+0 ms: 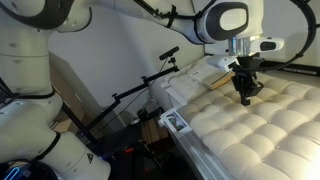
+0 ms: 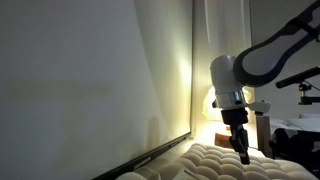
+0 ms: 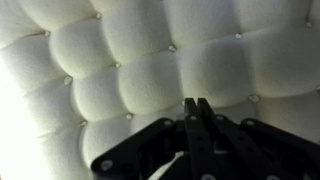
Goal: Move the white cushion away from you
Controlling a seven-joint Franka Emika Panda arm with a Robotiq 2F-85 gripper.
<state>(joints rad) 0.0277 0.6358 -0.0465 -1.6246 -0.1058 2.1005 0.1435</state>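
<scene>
The tool [image 3: 197, 104], narrowed to touching fingers, sits at the white cushion [image 3: 120, 75]; with nothing visibly pinched, a push may skid across its puffy surface.

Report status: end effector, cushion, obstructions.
End effector shut, tips down at large cream-white tufted quilted cushion. Cushion lying flat. Nothing seen on it in the way.

Black tripod stand [image 1: 140, 92], brown cardboard box [image 1: 68, 85], plain pale wall [image 2: 90, 80]
</scene>
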